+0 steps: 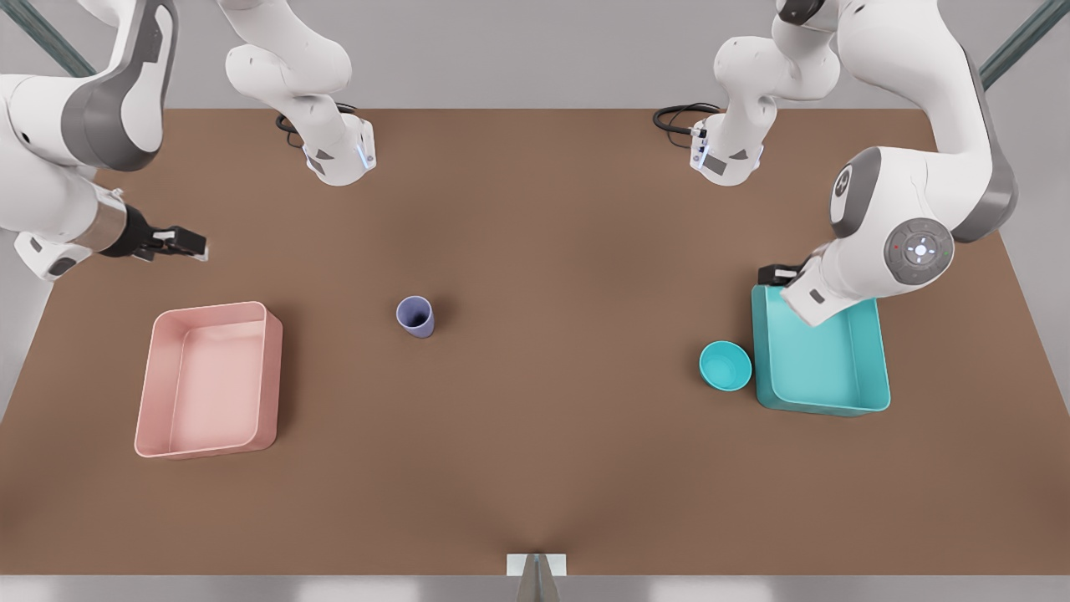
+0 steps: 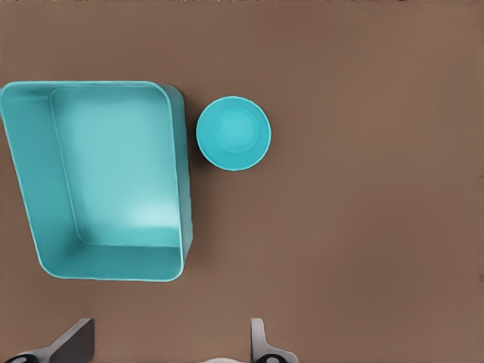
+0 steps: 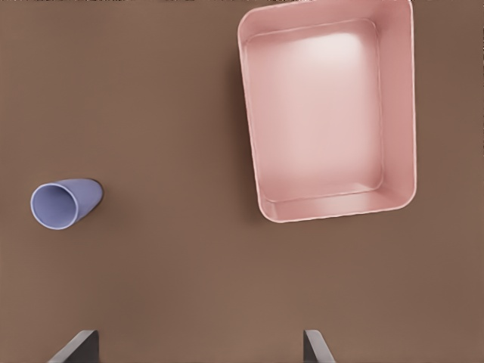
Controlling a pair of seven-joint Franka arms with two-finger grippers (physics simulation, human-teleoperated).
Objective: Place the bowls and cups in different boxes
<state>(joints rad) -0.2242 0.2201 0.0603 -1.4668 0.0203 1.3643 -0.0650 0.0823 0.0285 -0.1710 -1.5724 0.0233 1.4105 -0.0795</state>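
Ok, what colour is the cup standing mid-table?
Lavender-purple, plain, no pattern. The cup shows best in the right wrist view.

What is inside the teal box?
Nothing shows inside the teal box; its floor looks bare. The teal bowl sits on the table beside it. In the front view the left arm covers one corner.

On the brown counter (image 1: 535, 468), the pale pink plastic tray (image 1: 207, 380) lies at the front view's left, the lavender tumbler (image 1: 415, 317) near the middle, and the small round teal bowl (image 1: 725, 365) just beside the teal plastic tray (image 1: 823, 359) at the right.
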